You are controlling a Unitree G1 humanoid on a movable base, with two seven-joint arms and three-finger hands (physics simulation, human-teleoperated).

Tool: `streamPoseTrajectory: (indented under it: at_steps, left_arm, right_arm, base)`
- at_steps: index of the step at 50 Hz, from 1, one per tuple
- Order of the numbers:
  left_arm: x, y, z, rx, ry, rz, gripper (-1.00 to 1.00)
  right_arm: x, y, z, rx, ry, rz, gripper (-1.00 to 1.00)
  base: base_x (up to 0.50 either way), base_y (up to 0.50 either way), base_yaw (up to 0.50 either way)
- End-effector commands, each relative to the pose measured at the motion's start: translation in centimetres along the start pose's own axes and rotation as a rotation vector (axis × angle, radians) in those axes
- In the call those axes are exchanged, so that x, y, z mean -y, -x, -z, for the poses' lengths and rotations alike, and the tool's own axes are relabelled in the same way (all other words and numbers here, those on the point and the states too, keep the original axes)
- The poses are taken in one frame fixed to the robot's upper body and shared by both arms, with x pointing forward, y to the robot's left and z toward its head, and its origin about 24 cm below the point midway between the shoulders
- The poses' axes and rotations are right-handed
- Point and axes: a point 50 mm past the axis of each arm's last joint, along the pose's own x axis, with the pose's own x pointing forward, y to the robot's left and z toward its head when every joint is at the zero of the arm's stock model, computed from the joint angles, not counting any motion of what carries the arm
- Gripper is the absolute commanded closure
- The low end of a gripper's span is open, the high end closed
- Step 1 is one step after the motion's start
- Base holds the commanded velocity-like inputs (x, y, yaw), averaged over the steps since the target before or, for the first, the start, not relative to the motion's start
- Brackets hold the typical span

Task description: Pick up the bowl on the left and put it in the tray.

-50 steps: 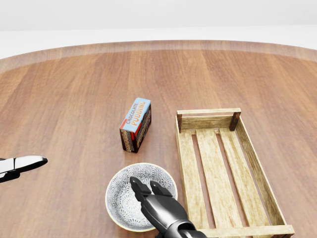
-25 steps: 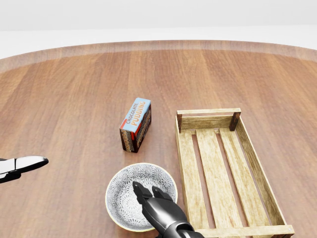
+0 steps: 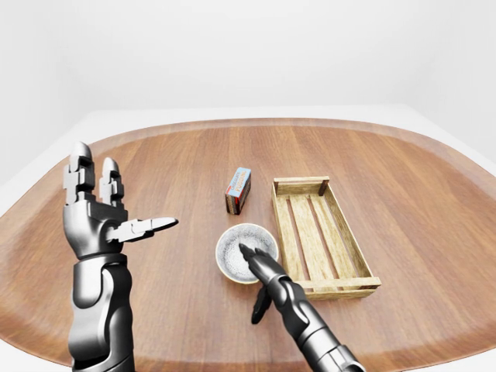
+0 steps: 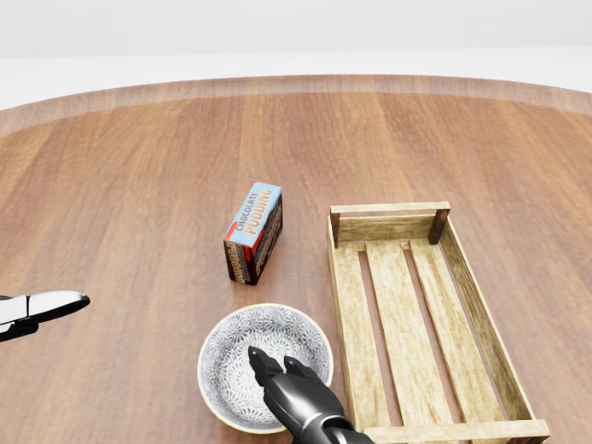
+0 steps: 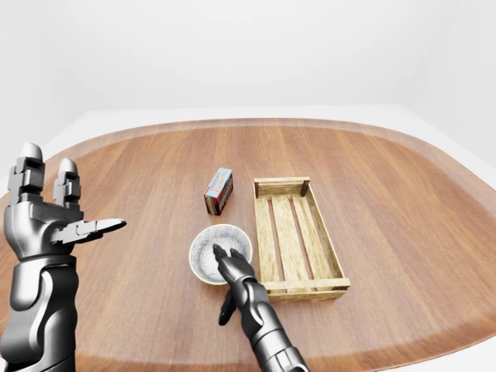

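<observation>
The patterned grey bowl (image 4: 242, 356) sits on the wooden table, just left of the slatted wooden tray (image 4: 396, 314), in the lower middle of the head view. My right hand (image 4: 273, 363) comes up from the bottom edge. Its fingers (image 3: 248, 254) reach over the near rim into the bowl, while its thumb (image 3: 259, 306) hangs outside, below the rim. The hand is open, not closed on the rim. My left hand (image 3: 116, 209) is raised at the far left of the left-eye view, open, well away from the bowl.
A chocolate pudding box (image 4: 253, 231) stands above the bowl in the head view, left of the tray's far end. The round table (image 3: 403, 186) extends widely to the right and top of the views.
My right hand's fingertips have slid a little lower in the head view, toward the bowl's near rim. The bowl has barely shifted. The left hand stays put.
</observation>
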Motion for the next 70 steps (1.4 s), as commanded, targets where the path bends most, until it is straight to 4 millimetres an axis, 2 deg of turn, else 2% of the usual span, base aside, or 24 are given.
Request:
streamPoseTrajectory:
  at_steps: [1,8,10,12,24,33,41,46,52,59,63,70]
  left_arm:
    - [-0.1,0.0,-0.2,0.006,0.001,-0.002,-1.00]
    - [-0.1,-0.1,-0.1,0.003,0.002,-0.003,-1.00]
    - [-0.1,-0.1,0.0,0.001,0.001,-0.003,-1.00]
    - [-0.1,-0.1,-0.1,0.006,0.002,-0.004,-1.00]
    - [-0.1,0.0,-0.1,0.003,0.000,-0.004,-1.00]
    - [0.0,0.0,0.1,-0.003,-0.001,0.000,-1.00]
    - [0.1,0.1,-0.1,0.002,0.000,0.002,-1.00]
    - [0.1,0.1,0.0,-0.001,0.000,0.003,-1.00]
    - [0.1,0.1,0.1,-0.005,-0.001,0.004,-1.00]
    - [0.0,0.0,-0.1,0.003,0.001,0.003,-1.00]
    - [0.0,0.0,-0.2,0.006,0.001,0.000,-1.00]
    - [0.0,0.0,-0.1,0.003,0.001,0.001,-1.00]
  right_arm:
    - [-0.8,-0.9,0.7,-0.051,-0.016,-0.020,-1.00]
    - [-1.4,-1.3,1.0,-0.078,-0.021,-0.049,-1.00]
    - [-1.5,-1.3,1.1,-0.082,-0.019,-0.054,-0.65]
    - [-1.7,-1.2,1.1,-0.078,-0.017,-0.060,0.98]
    - [-2.6,-0.9,0.3,-0.051,-0.012,-0.089,1.00]
    - [-2.3,-0.8,0.2,-0.042,-0.002,-0.088,1.00]
    - [0.4,-0.4,-2.8,0.068,0.084,-0.060,1.00]
    - [3.1,0.1,-4.9,0.131,0.165,-0.022,1.00]
    - [4.9,0.8,-6.7,0.166,0.246,-0.002,1.00]
    - [7.0,1.6,-7.8,0.176,0.302,0.032,1.00]
    - [7.8,1.9,-7.8,0.171,0.307,0.048,1.00]
    - [10.6,3.4,-7.7,0.176,0.311,0.118,1.00]
  base:
    - [0.00,0.00,0.00]
    - [0.00,0.00,0.00]
    - [0.00,0.00,0.00]
    - [0.00,0.00,0.00]
    - [0.00,0.00,0.00]
    - [0.00,0.00,0.00]
    - [0.00,0.00,0.00]
    - [0.00,0.00,0.00]
    - [0.00,0.00,0.00]
    - [0.00,0.00,0.00]
    - [0.00,0.00,0.00]
    - [0.00,0.00,0.00]
